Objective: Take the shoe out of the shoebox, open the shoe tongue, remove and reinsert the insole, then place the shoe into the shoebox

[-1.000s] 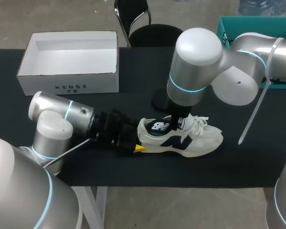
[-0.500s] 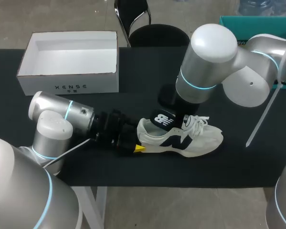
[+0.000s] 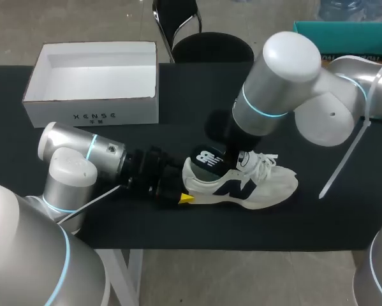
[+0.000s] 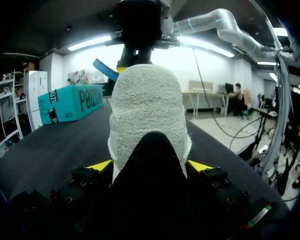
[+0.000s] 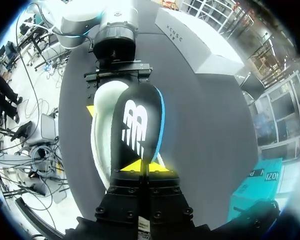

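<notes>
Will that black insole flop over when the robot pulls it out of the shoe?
Probably a bit bendy: the insole looks thin and curves up out of the shoe where the right gripper pinches it. Likely light too. It holds its shape, so springy rather than limp.

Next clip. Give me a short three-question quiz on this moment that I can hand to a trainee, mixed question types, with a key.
1. True or false: the shoe lies inside the shoebox.
2. What is pinched in the right gripper? A) the laces B) the insole C) a box lid
3. Fill in: the left gripper clamps the shoe at its ____.

Key: 1 false, the shoe is on the table and the box holds nothing; 2 B; 3 heel.
</notes>
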You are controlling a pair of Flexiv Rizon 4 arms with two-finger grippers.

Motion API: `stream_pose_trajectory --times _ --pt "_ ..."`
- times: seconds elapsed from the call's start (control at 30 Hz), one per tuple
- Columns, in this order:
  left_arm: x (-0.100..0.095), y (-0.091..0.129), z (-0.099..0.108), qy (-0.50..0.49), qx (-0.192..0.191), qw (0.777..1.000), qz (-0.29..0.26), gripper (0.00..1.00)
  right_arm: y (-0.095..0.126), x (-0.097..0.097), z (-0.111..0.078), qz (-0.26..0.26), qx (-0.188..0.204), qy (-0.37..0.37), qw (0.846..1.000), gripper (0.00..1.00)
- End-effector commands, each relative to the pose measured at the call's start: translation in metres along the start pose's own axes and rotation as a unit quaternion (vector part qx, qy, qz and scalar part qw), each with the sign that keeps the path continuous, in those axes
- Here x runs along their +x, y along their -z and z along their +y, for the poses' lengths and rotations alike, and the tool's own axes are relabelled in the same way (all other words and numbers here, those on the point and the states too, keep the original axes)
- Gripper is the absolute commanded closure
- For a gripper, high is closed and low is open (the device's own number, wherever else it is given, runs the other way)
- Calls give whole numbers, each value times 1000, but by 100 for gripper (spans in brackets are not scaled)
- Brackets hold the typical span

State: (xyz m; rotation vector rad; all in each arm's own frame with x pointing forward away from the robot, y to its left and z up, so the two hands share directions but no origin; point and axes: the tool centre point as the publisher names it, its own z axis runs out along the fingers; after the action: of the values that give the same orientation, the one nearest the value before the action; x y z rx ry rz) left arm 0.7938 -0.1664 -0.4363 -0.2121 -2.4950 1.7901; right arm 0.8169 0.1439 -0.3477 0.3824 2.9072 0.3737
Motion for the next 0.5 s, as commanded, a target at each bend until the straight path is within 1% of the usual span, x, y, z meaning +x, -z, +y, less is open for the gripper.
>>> stream_pose_trajectory --times 0.03,0.13,0.27,0.37,0.5 --pt "0 -3 2 0 0 1000 -1 100 -9 -7 15 4 -10 6 1000 100" --pt "0 -3 2 0 0 1000 -1 100 -5 -12 24 0 -24 8 1000 100" --pt "0 -3 2 0 0 1000 -1 100 2 -17 31 -6 -43 4 999 100" --pt "0 -3 2 0 0 1000 -1 100 11 -22 37 -13 -58 1 998 100" --pt "0 -3 2 0 0 1000 -1 100 31 -32 47 -31 -83 -1 996 100"
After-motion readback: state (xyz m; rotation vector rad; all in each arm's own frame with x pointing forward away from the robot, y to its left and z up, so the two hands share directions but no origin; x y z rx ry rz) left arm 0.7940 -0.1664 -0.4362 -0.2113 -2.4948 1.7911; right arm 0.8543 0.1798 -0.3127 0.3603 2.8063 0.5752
